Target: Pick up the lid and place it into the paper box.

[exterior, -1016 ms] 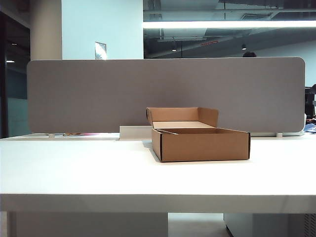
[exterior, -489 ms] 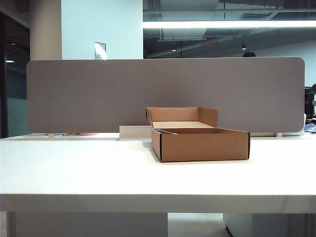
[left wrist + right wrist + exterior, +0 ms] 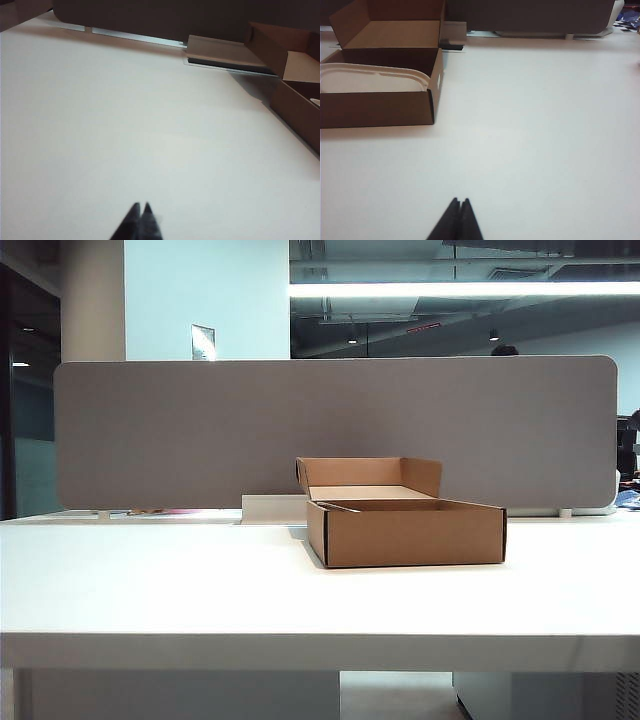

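Observation:
The brown paper box stands on the white table, right of centre, its rear flap upright. In the right wrist view the cream lid lies inside the paper box, its raised rim showing above the front wall. A sliver of the lid shows in the box in the left wrist view. My left gripper is shut and empty over bare table, well away from the box. My right gripper is shut and empty too, back from the box's near corner. Neither gripper shows in the exterior view.
A grey partition panel runs along the table's far edge. A raised flap of the table stands behind the box, near the panel; it shows with a dark slot under it in the left wrist view.

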